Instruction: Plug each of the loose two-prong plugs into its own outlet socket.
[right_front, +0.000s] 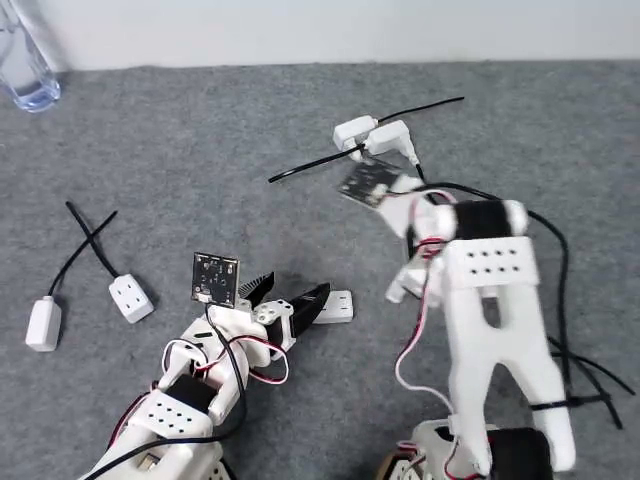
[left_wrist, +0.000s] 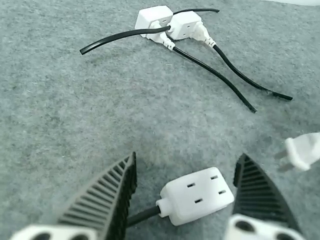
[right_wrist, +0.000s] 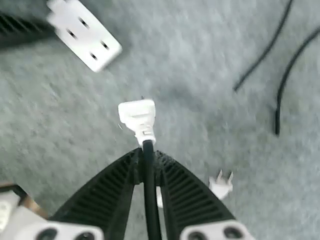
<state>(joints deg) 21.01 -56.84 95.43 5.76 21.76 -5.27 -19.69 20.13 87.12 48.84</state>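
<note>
Socket (left_wrist: 197, 195) lies flat on the carpet between the spread jaws of the left gripper (left_wrist: 189, 160), neither jaw touching it; they appear placed to steady it for insertion. Right gripper (right_wrist: 146, 156) is clamped on the cord (right_wrist: 148, 200) just behind a plug (right_wrist: 137, 116), held near the socket but apart from it. Right wrist view adds a second loose plug (right_wrist: 220, 185). High and left wrist views show a mated pair (right_front: 375, 137) beyond the socket.

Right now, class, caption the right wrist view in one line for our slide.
Right gripper shut on a black cord, its white plug held short of an outlet socket.
</note>
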